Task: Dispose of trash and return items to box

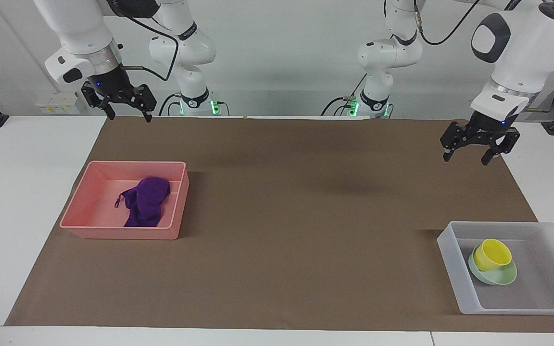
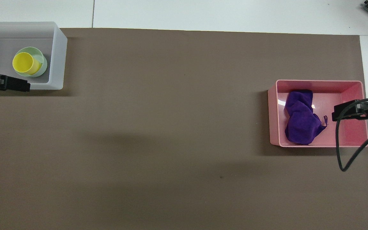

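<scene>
The purple cloth [image 1: 146,200] lies crumpled in the pink bin [image 1: 113,233] at the right arm's end; both show in the overhead view, the cloth [image 2: 300,123] in the bin [image 2: 318,82]. The yellow cup [image 1: 491,253] lies tilted in the mint-green bowl [image 1: 500,278] inside the translucent tray [image 1: 455,269] at the left arm's end. In the overhead view the cup [image 2: 24,63] and bowl [image 2: 42,59] sit in the tray [image 2: 57,54]. My left gripper [image 1: 466,158] [image 2: 21,86] is open, empty and raised over the mat. My right gripper [image 1: 130,117] [image 2: 339,111] is open, empty and raised.
A brown mat [image 1: 306,216] covers most of the white table. The robot bases and their cables stand at the table's edge nearest the robots.
</scene>
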`<state>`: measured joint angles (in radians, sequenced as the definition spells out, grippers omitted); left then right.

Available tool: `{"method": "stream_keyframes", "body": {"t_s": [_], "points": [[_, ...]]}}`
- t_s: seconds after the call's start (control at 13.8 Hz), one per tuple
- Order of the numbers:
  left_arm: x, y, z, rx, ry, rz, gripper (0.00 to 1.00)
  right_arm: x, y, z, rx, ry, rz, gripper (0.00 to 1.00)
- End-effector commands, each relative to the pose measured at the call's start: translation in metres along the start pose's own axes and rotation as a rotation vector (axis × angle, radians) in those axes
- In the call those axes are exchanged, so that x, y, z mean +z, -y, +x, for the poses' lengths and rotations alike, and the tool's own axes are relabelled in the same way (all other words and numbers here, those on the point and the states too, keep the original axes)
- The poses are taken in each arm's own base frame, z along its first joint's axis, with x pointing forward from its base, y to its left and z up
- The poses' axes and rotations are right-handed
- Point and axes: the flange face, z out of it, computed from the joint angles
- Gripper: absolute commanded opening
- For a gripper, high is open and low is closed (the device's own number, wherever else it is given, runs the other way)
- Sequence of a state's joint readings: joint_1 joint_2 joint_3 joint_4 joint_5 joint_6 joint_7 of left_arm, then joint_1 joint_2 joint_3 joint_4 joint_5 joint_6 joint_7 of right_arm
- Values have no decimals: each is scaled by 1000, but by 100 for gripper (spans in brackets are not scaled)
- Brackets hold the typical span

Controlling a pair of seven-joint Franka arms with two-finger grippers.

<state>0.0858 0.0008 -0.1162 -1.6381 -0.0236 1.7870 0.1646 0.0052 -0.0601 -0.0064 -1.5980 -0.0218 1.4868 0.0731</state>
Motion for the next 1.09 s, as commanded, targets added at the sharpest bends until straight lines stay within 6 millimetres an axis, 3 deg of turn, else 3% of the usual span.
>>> {"method": "stream_keyframes", "body": {"t_s": [0.0, 0.22, 0.58, 0.72, 1.01], "points": [[-8, 7, -2, 8, 25, 15, 100, 1, -6, -8, -22, -2, -7, 100], [-13, -5, -4, 35, 36, 32, 100, 1, -6, -8, -20, -1, -7, 100], [-24, -4, -10, 9, 75, 38, 100, 2, -6, -9, -19, -5, -7, 100], [-26, -13, -13, -53, 89, 36, 100, 2, -6, -9, -19, -7, -5, 100], [-21, -3, -14, -66, 95, 37, 100, 3, -6, -9, -21, -4, -5, 100]]}}
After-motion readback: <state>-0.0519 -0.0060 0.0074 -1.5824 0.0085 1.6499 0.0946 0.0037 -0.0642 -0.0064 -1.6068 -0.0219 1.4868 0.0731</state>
